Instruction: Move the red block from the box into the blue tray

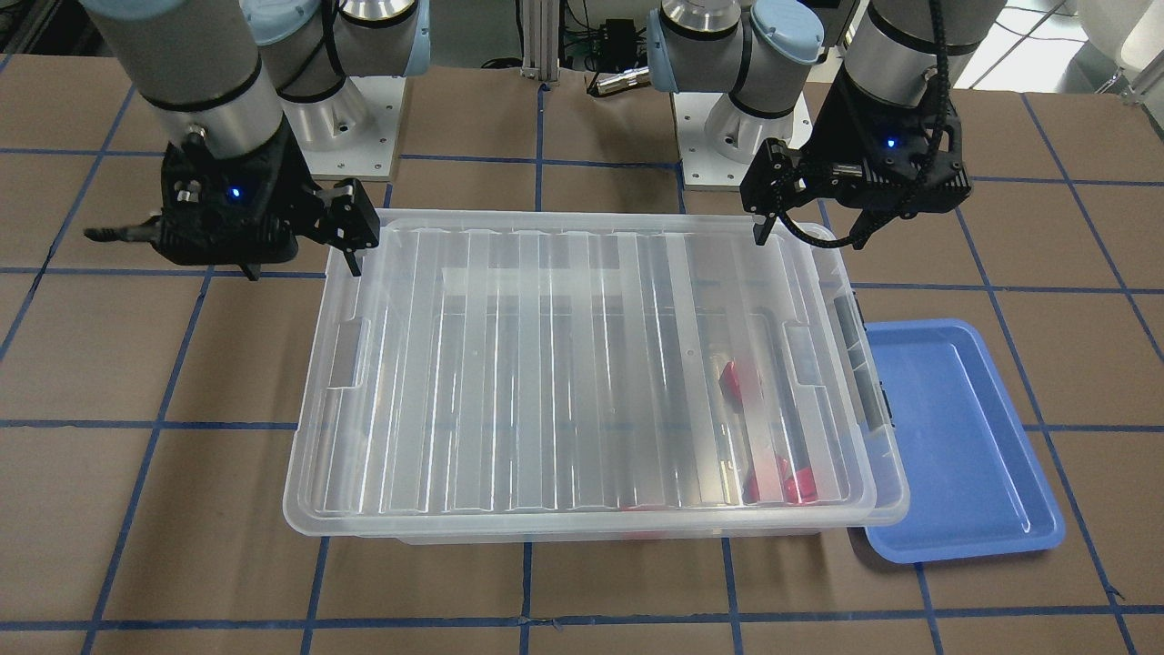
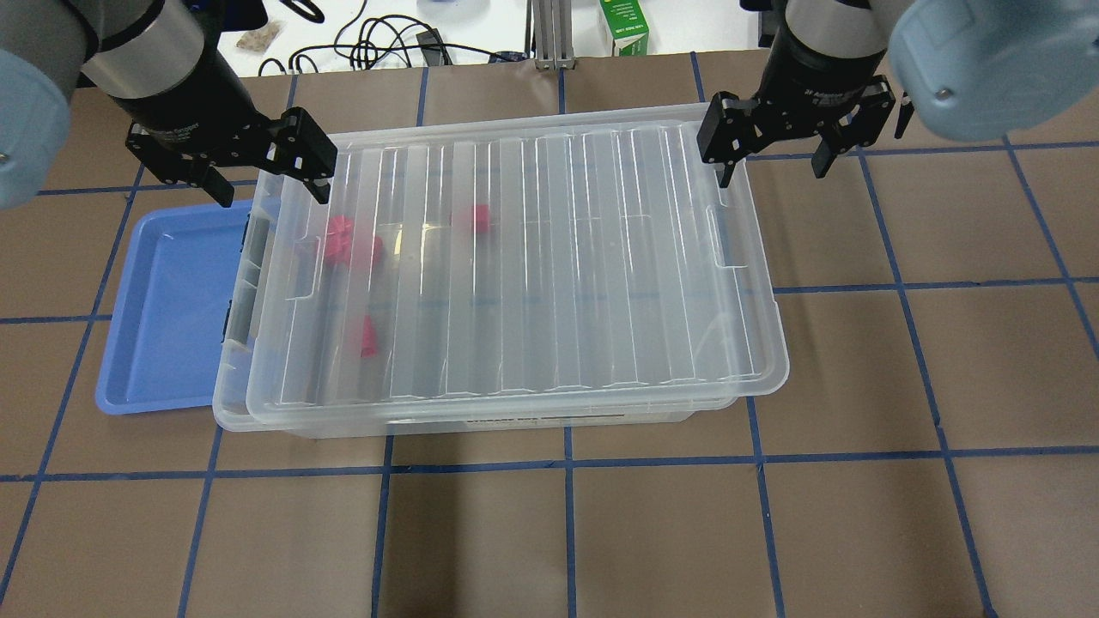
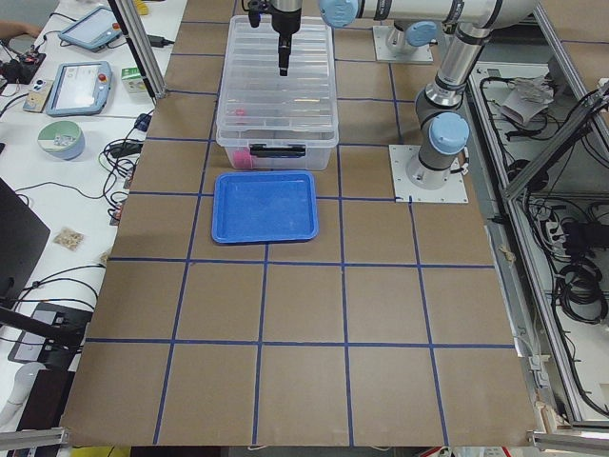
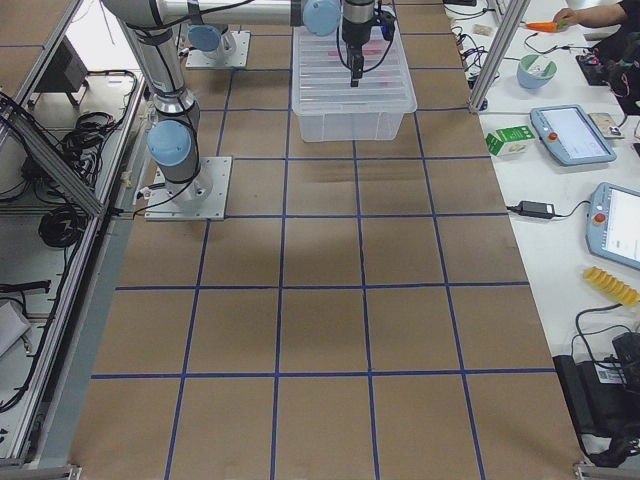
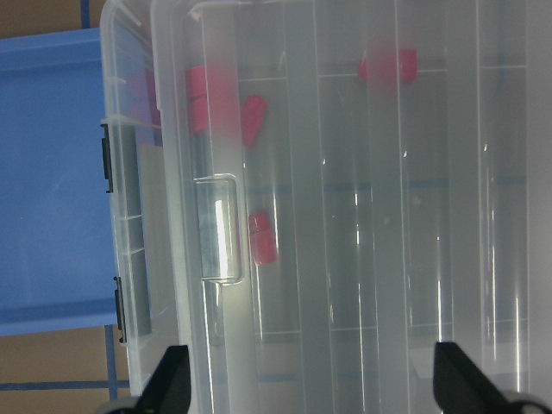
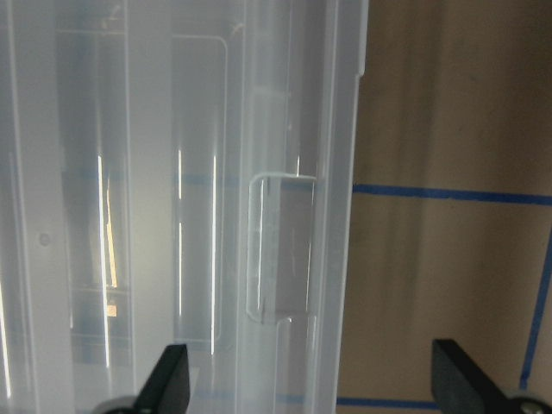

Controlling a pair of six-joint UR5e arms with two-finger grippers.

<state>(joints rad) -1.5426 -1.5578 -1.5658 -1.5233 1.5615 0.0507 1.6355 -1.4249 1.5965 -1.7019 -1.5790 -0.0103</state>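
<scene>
The box (image 2: 532, 257) is a clear bin with its ribbed lid (image 1: 582, 364) lying on it, shifted a little off the base. Several red blocks show through the lid at the tray end: one (image 2: 339, 236), another (image 2: 476, 217), a third (image 2: 369, 335); they also show in the left wrist view (image 5: 261, 239). The blue tray (image 2: 172, 309) lies empty against the box's end. My left gripper (image 2: 273, 196) is open above the middle of the box's end on the tray side. My right gripper (image 2: 773, 176) is open above the middle of the opposite end, one finger over the lid, one past its edge.
The table is brown with blue tape lines (image 2: 567, 463). Both arm bases (image 1: 346, 118) stand behind the box. The box's grey latches (image 1: 850, 327) face the tray. Cables and a green carton (image 2: 631, 26) lie beyond the table edge across from the arm bases.
</scene>
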